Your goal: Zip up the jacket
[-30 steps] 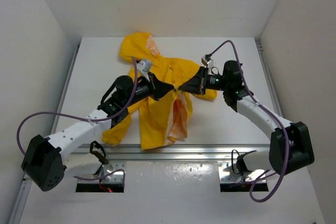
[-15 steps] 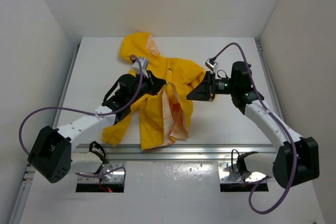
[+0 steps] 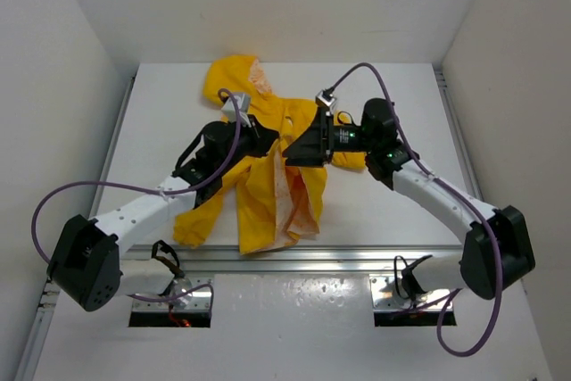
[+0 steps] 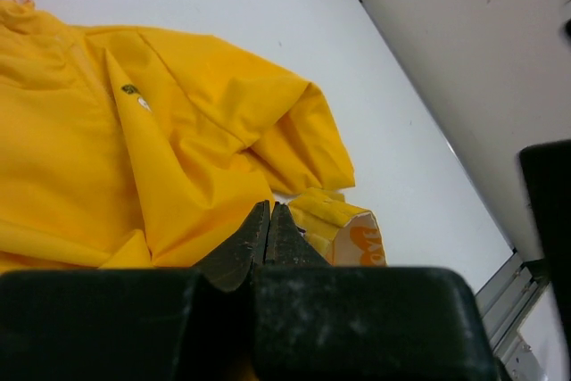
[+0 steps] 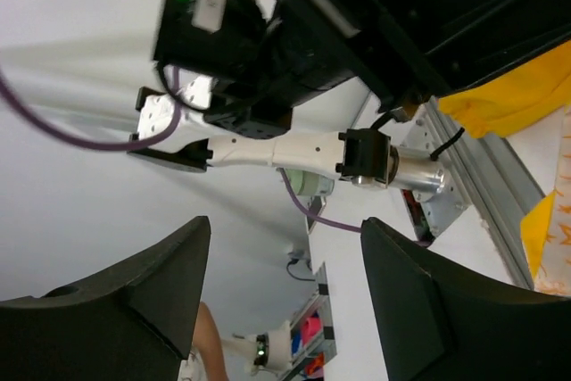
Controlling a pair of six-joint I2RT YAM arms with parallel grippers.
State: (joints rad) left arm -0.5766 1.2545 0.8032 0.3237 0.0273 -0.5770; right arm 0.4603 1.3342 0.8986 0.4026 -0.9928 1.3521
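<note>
Two arms converge on the chest of the jacket point(image 3: 259, 207), which lies on the white table point(image 3: 393, 211) with its hood point(image 3: 234, 78) toward the far wall and its hem by the near metal rail point(image 3: 357, 256). Farthest left, the left-hand sleeve point(image 3: 192, 220) trails limp toward the near edge, partly under the left arm. Next comes the left gripper point(image 3: 270, 142). In its wrist view the jaws are closed tip to tip and creases in the yellow cloth run in toward them, so it appears to pinch the front edge of one panel, though the bite itself is hidden. I judge this grip is meant to anchor and tension the opening so the zip halves can be brought together. Between the grippers the front is open, one panel folded back to show the pale lining point(image 3: 299, 198) with its orange print; no zip teeth or slider can be made out. The shell looks smooth, thin and faintly glossy, a slick rainwear cloth that folds in soft ridges and would likely slip between hard jaws. Just right of that, the right gripper point(image 3: 287, 153) points leftward at the same edge, jaws wide apart and holding nothing. It seems poised to take the opposite edge or the pull. Farthest right, the right-hand sleeve point(image 4: 294, 131) lies doubled over, its end showing only plain yellow.
</note>
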